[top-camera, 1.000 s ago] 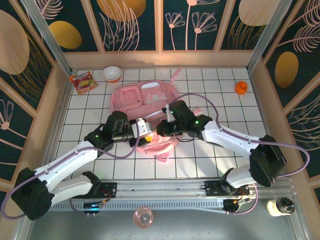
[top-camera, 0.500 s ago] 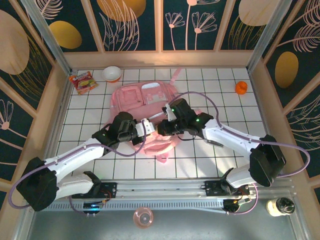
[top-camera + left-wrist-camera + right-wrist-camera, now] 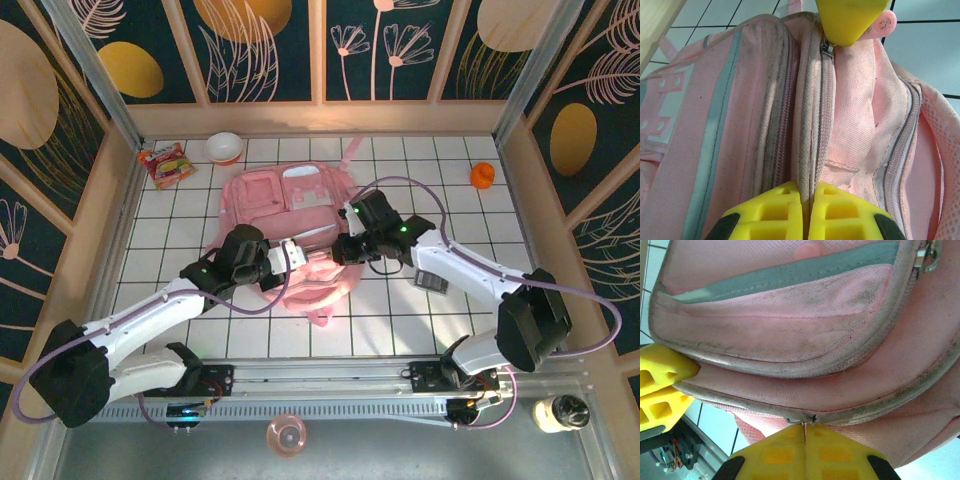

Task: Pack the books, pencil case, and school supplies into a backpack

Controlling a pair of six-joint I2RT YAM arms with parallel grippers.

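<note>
The left gripper (image 3: 805,197) is clenched on a zip seam of the large soft pink backpack (image 3: 730,115). The right gripper (image 3: 805,432) pinches the zip pull tab farther along. The top view shows the backpack's bulk extending beyond both grippers.

Two slim robot arms of white shell segments and black joint housings: left arm (image 3: 150,310) at lower left, right arm (image 3: 470,272) at lower right. A lilac cable (image 3: 592,300) loops along each. The left gripper (image 3: 805,210) and right gripper (image 3: 805,447) have bright yellow moulded fingers with square recesses
</note>
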